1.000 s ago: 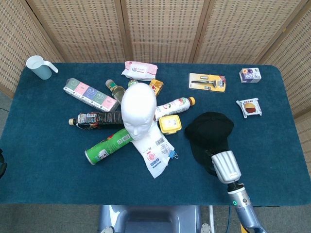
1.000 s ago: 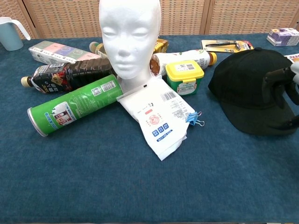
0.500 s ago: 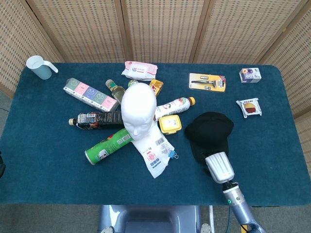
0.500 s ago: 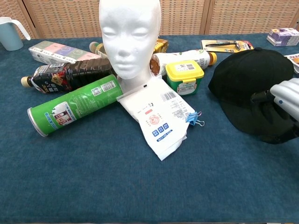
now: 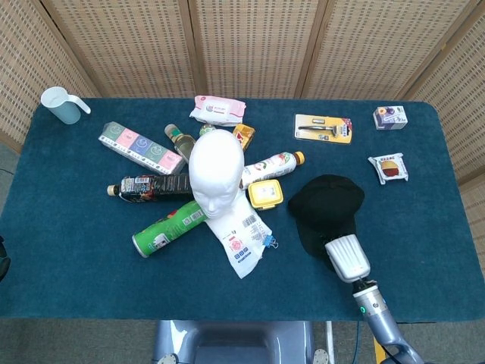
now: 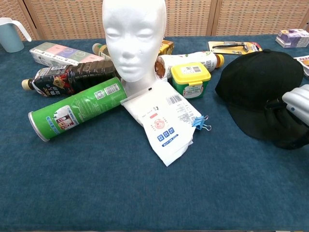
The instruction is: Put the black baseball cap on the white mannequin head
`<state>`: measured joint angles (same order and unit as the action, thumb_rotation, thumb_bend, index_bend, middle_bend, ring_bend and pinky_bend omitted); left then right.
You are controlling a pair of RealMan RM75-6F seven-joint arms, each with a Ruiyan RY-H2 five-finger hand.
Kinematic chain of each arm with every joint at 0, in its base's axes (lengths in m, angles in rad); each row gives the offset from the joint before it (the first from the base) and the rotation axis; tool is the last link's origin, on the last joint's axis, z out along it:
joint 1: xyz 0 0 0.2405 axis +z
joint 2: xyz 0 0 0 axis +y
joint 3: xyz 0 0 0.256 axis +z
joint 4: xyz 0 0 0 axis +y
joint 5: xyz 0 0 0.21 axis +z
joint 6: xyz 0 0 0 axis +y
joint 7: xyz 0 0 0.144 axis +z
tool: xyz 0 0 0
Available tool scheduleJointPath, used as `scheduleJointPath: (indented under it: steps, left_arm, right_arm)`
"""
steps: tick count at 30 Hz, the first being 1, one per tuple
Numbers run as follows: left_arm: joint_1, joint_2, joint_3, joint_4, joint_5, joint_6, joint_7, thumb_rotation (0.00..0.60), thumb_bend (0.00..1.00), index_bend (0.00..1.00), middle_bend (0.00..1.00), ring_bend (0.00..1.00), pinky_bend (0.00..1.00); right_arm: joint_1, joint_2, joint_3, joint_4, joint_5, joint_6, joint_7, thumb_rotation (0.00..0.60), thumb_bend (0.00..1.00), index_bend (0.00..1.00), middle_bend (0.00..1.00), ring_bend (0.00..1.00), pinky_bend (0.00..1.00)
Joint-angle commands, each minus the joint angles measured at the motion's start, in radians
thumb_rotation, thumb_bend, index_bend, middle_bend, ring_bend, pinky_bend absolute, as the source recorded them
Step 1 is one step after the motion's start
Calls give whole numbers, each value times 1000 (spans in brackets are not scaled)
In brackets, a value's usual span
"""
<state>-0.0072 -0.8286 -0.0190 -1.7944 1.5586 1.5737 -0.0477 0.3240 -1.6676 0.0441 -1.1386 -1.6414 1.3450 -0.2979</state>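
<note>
Resting near the right front of the blue-carpeted worktop (image 5: 76,250): the black fabric baseball cap (image 5: 327,206), crown toward the back, brim toward the front edge
Right hand: the silver right hand (image 5: 347,258) lay over the cap's brim at its near end; in the chest view the hand (image 6: 298,104) showed only at the frame's right edge, dark fingers (image 6: 277,103) against the brim; whether they actually gripped the fabric could not be told
Left hand: dark fingers just showing at the head view's left edge
Mannequin: the white foam mannequin head (image 5: 216,171) stood upright left of centre, face toward the robot, bare on top, well apart from the cap
Around the mannequin: a green cylindrical can (image 5: 168,227) lying on its side at its front left, a dark bottle (image 5: 148,186) lying at its left, a white printed packet (image 5: 241,236) flat at its front with a small blue binder clip (image 6: 201,123) at the packet's right edge
Between mannequin and cap: a yellow-lidded tub (image 5: 265,193), and behind it a white bottle with an orange cap (image 5: 274,164) lying on its side
Back left corner: a pale blue jug (image 5: 62,105)
Back right: a razor on a yellow card (image 5: 323,127), a small purple-and-white box (image 5: 389,116)
</note>
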Motion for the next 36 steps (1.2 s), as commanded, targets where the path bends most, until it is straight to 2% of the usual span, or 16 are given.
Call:
scheduleJointPath:
  steps: [1,21,25,31,36]
  left_arm:
    - [-1,-1,-1,-2,-1,0,2,600,350,551,415,289,325]
    - [1,2,4,-11,0,-1,12,600,350,551,415,289,325]
    - [2,3,3,-11,0,1,12,600,349,551,415,289,325]
    - [7,5,5,-9,-2,7,8,600,349,550,415,289,325]
    - [15,9,9,-5,-5,12,1,600,350,550,415,289,325]
  right_arm:
    - [7,0,2,17,3,0,4,600,85,548,664,718,765]
    - [22,-36,1,120,18,13,39,600,103,548,638,700,760]
    - [29,-45,8,134,18,20,43,600,142,549,629,693,760]
    - [48,-66,34,148,28,30,59,600,154,547,610,671,759]
    - [73,-69,80,136,62,20,77,600,154,474,547,604,702]
